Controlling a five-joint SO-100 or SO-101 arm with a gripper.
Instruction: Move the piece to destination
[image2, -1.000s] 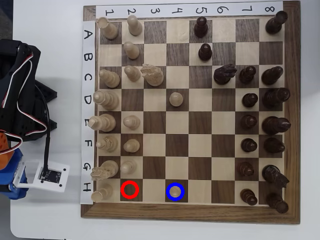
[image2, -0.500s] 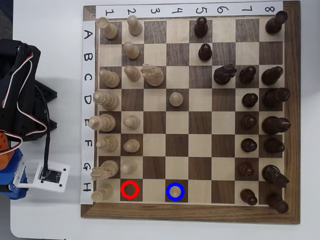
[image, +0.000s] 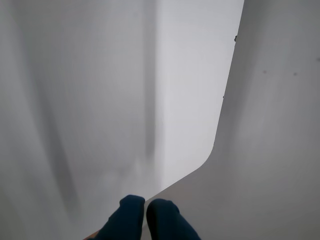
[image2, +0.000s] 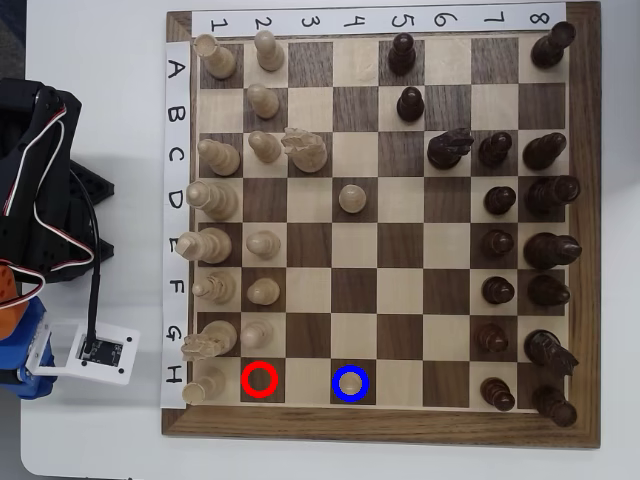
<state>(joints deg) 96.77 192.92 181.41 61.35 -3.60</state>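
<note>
In the overhead view, the piece stands on the destination, right of the red-ringed square in the chessboard's bottom row.

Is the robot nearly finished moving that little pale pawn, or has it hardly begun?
It looks finished. The pawn stands inside the blue-ringed square, and the red-ringed square is bare. Nothing is in hand: the tool is shut and empty, over the white table. Nothing seems left.

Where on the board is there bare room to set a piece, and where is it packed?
Free: rows E to G between the pale pawns in column 2 and the dark pawns in column 7. The red-ringed square is bare too. Crowded: columns 1-2 and 7-8.
</note>
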